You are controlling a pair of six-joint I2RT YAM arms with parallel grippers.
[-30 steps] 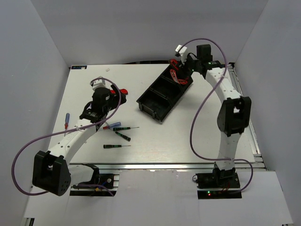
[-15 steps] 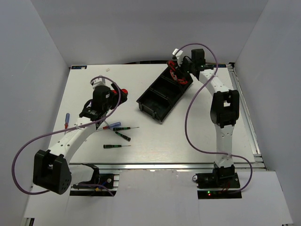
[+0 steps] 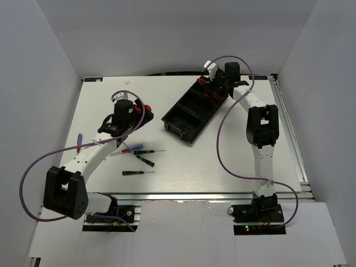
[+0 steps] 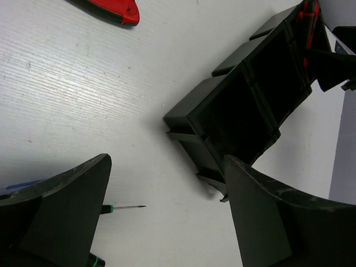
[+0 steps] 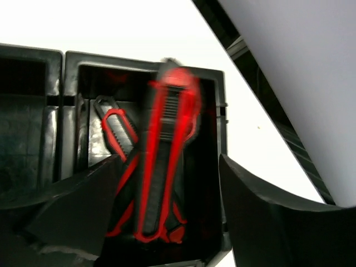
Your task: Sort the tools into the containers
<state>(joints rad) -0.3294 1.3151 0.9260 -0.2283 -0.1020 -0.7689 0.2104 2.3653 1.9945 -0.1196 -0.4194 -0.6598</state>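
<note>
Closer, two knives [image 5: 167,161] [image 5: 115,129] (overhead: unclear).

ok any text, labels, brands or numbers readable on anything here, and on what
None can be read anywhere.
Knives: no print shows, and one is blurred.
Black tray: plain walls, no label in view.
Screwdrivers: too small to tell.
</note>
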